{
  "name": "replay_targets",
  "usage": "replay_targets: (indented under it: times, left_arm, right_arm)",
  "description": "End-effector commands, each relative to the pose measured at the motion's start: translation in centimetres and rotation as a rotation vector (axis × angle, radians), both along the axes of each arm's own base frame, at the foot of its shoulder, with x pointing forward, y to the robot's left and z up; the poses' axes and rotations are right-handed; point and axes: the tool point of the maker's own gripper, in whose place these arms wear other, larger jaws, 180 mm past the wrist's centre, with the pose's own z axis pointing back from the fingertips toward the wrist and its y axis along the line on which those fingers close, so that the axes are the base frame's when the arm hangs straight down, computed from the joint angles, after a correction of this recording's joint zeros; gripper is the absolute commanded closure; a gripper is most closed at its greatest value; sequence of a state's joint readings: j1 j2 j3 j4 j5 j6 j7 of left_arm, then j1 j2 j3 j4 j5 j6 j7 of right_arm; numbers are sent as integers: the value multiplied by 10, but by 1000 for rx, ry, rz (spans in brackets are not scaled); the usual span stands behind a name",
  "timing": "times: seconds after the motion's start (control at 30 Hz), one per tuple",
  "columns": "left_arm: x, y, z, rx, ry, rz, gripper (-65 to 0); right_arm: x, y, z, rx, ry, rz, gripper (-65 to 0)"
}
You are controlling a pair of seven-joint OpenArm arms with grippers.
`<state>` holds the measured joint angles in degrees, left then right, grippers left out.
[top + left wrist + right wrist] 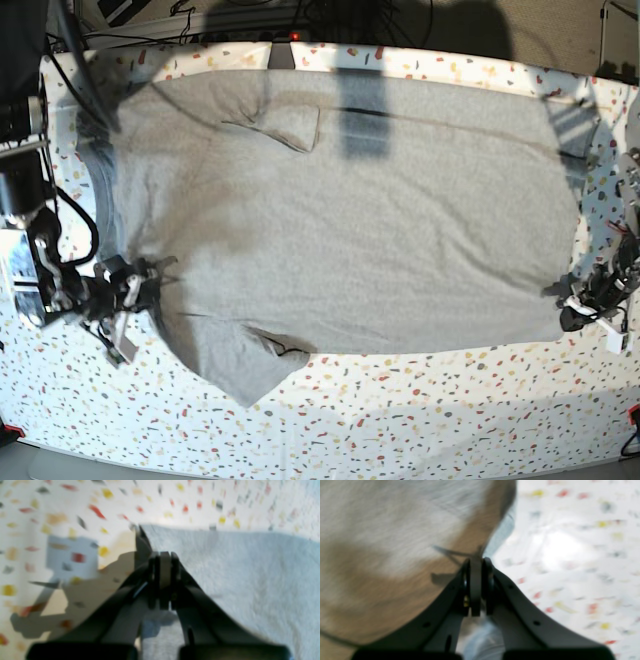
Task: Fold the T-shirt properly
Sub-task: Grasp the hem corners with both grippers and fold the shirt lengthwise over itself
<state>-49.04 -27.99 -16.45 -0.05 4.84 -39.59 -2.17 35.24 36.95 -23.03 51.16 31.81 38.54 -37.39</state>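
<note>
A large light heather-grey cotton T-shirt (pixel 350 220) lies spread, plain side up, across a white bench (pixel 420 420) speckled red, yellow and grey. The left gripper (pixel 567 300) and right gripper (pixel 158 272) are each clamped on its near edge.

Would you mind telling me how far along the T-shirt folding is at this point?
Done: the T-shirt lies spread flat, plain side up, on the speckled table. In hand: both grippers are shut at opposite ends, the left gripper at the hem corner and the right gripper at the shoulder edge; whether cloth is pinched is unclear. Left: every fold, since both sleeves are out and no edge is turned over.
</note>
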Motion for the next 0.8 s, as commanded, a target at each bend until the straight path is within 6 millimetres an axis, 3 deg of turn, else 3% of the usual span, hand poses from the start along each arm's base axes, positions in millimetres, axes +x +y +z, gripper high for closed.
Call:
replay_targets:
  times: [0.0,0.13,0.4,0.57,0.77]
  left_arm:
    - [11,13,23,-6,-64,30,0]
    - [6,17,18,-8,-54,41,0]
    - [-16,24,-6,-38,-23,84,0]
    - [-24,39,-6,-28,-13,107,0]
    - [-21,40,-2,-6,20,80,0]
  right_arm:
    - [8,-14,24,-26,-62,-8,0]
    - [-18,-23,25,-110,-57,22,0]
    - [-44,-20,58,7,-199,-51,0]
    - [-65,-16,66,31,-243,-73,0]
    - [-88,-9,76,44,-290,-84,0]
